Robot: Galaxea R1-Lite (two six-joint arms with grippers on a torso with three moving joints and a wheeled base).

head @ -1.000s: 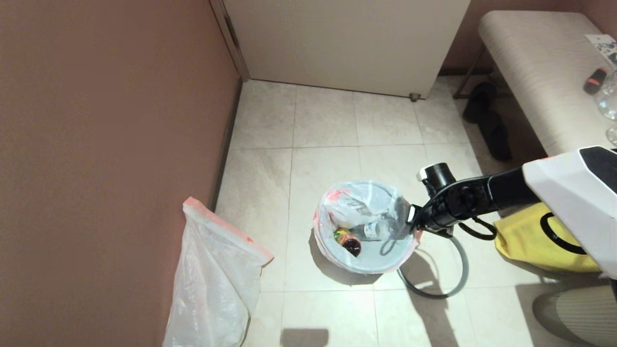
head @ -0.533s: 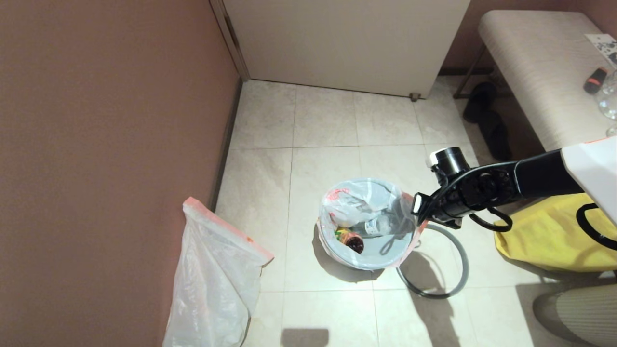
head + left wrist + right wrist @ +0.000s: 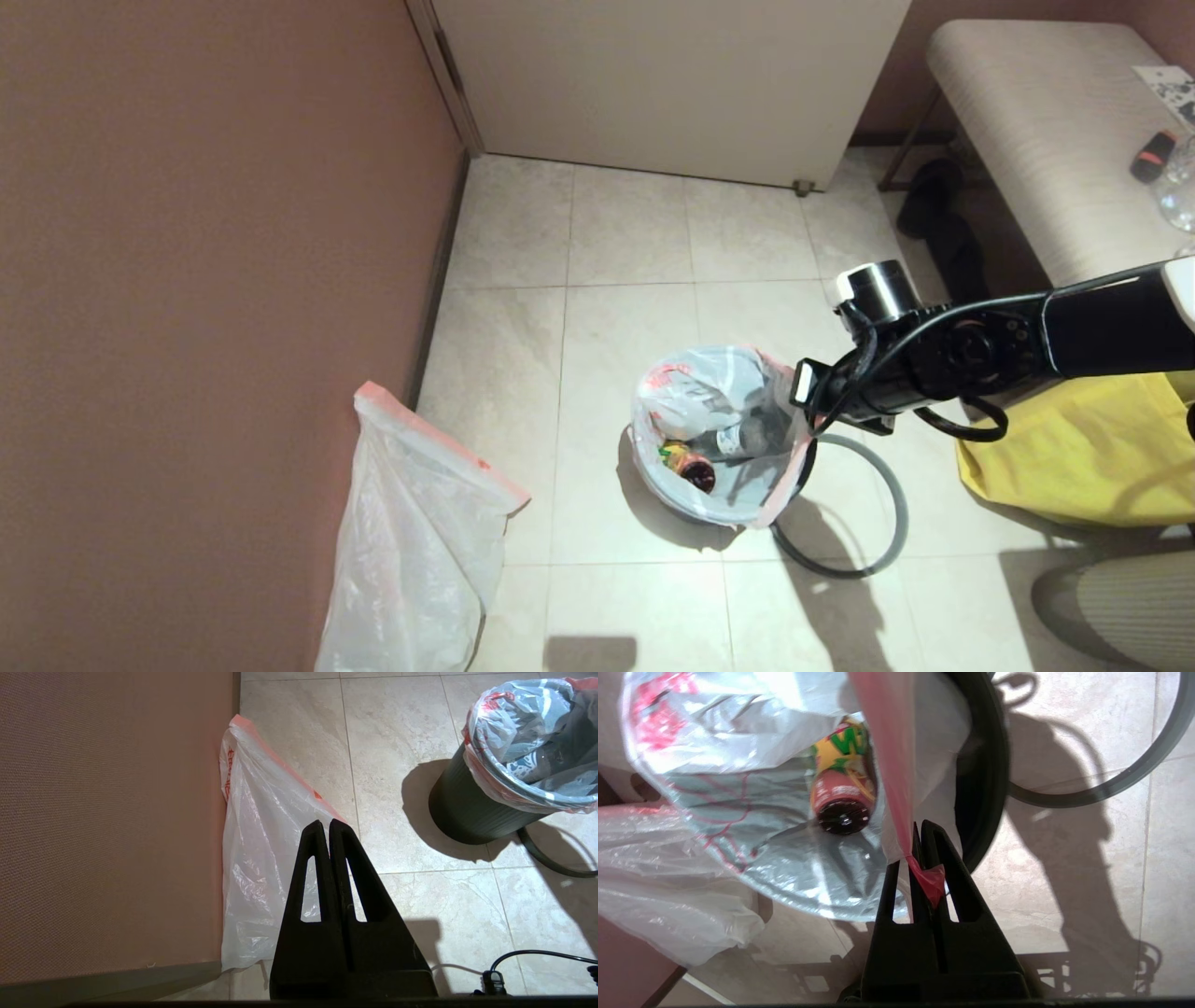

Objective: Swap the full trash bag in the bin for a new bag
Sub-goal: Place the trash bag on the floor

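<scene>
The full trash bag (image 3: pixel 714 411) sits in the black bin (image 3: pixel 460 812), and a bottle (image 3: pixel 843 798) with a red-yellow label shows inside it. My right gripper (image 3: pixel 924 830) is shut on the bag's pink-red hem at the bin's right edge (image 3: pixel 805 415) and holds that hem stretched up off the bin's rim (image 3: pixel 985 779). The grey hoop (image 3: pixel 892 523) lies on the floor right of the bin. The new bag (image 3: pixel 420 541) lies limp against the left wall. In the left wrist view my left gripper (image 3: pixel 325 823) is shut and empty, hovering in front of the new bag (image 3: pixel 261 858).
A big yellow bag (image 3: pixel 1074 448) lies on the floor at the right under my right arm. Behind it stand a padded bench (image 3: pixel 1046 131) and dark shoes (image 3: pixel 943 233). A brown wall (image 3: pixel 205 280) closes the left side, a white door (image 3: pixel 672 84) the back.
My right gripper has risen and drawn back to the right with the hem in it. The bag's right edge has lifted, and the bag's mouth has shifted slightly right.
</scene>
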